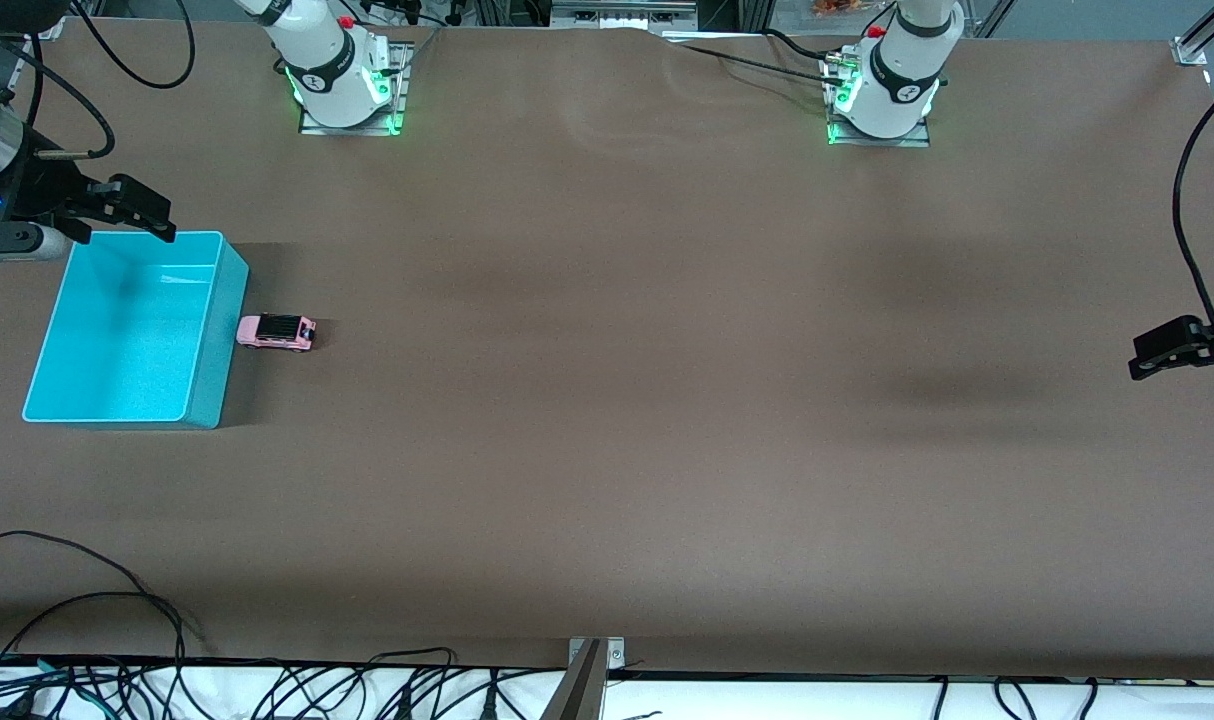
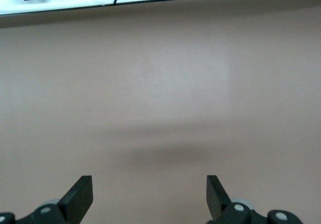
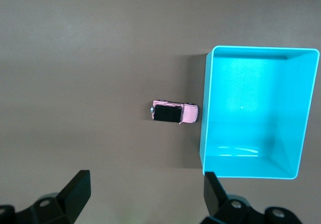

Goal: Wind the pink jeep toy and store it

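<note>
1. The turquoise bin (image 1: 127, 330) sits on the table (image 1: 647, 400) toward the right arm's end, with nothing in it.
2. The jeep (image 1: 277, 331) stands on the table just beside the bin's wall, outside it.
3. The right end effector (image 1: 132, 208) hangs released over the bin's edge.
4. The left end effector (image 1: 1182, 345) waits released over bare table at the left arm's end.

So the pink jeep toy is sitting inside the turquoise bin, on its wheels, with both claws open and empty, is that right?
Not quite. The pink jeep toy is outside the turquoise bin, on the table right beside its wall toward the left arm's end; the front and right wrist views show this. The rest holds: it is on its wheels, and the left claw and right claw are open and empty.
</note>
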Available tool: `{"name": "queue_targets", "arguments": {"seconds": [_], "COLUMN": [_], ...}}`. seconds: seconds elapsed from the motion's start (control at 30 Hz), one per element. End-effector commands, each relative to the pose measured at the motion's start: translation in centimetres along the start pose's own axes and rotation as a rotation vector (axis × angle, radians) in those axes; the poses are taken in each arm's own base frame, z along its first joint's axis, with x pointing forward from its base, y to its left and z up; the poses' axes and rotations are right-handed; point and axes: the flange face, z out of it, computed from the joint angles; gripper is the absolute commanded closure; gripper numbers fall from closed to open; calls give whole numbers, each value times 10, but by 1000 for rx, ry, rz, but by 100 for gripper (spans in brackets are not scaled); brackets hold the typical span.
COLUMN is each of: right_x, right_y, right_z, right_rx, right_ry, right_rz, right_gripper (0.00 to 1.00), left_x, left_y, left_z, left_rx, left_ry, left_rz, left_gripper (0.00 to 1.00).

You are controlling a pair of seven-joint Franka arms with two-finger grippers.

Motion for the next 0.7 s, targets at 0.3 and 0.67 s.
{"name": "queue_targets", "arguments": {"seconds": [0.3,0.67], "right_x": [5,6], "right_y": [-5,-20], "right_z": [0,-11], "right_rx": [-4,-9], "right_ry": [11,34], "right_rz": [-5,-29], "right_gripper": [0,0], "left_x": [-14,-17], "left_y": [0,5], "left_z": [-38,-34], "left_rx": [-53,-103], "left_ry": [48,42], "left_rz": [11,7], "left_gripper": [0,0]}}
